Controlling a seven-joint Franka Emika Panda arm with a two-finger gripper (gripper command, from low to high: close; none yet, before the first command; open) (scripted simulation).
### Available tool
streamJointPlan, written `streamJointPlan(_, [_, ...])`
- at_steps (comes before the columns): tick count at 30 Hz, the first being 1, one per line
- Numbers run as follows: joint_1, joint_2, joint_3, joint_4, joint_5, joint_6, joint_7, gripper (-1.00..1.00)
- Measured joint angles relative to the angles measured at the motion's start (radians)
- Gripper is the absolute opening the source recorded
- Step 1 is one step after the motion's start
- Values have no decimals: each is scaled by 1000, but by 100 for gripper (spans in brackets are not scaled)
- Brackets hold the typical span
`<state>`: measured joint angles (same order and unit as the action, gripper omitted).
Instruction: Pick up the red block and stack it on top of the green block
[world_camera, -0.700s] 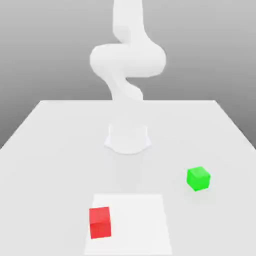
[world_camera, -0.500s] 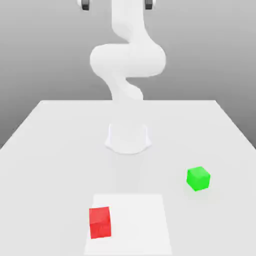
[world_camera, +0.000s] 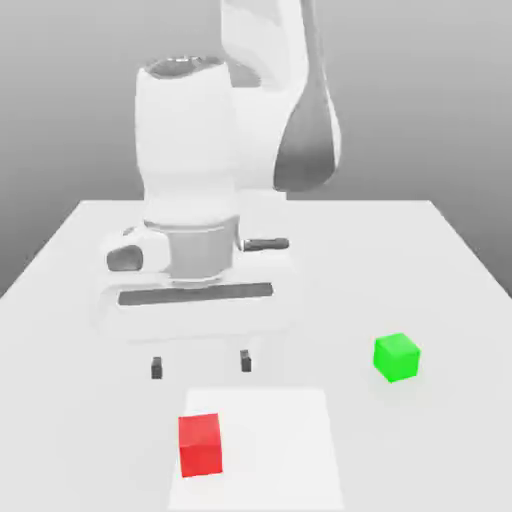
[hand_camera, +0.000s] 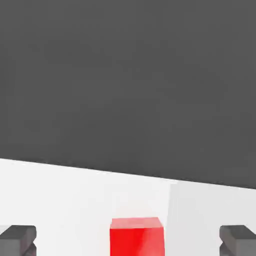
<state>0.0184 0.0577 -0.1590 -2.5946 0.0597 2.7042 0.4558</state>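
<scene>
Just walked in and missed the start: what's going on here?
A white robot arm has its gripper open above the table, holding nothing. The red block sits on a paler square patch just in front of the fingers, which point down at the table. The green block sits apart, toward the exterior view's right. Nothing is stacked yet.

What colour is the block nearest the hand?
Bright red block, plain and matte; clearest in the exterior view.
</scene>
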Motion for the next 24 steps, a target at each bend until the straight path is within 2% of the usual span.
streamJointPlan(6, [-38, 216, 43, 3, 52, 159, -61, 0])
streamJointPlan(7, [-49, 249, 56, 8, 63, 187, -70, -100])
streamJointPlan(14, [-53, 256, 60, 8, 63, 192, -69, -100])
streamJointPlan(19, [-33, 100, 26, -16, -3, 62, -20, -100])
streamJointPlan(21, [6, 36, 69, -50, -3, 31, -61, -100])
streamJointPlan(24, [165, -54, 156, -121, 26, 11, -180, -100])
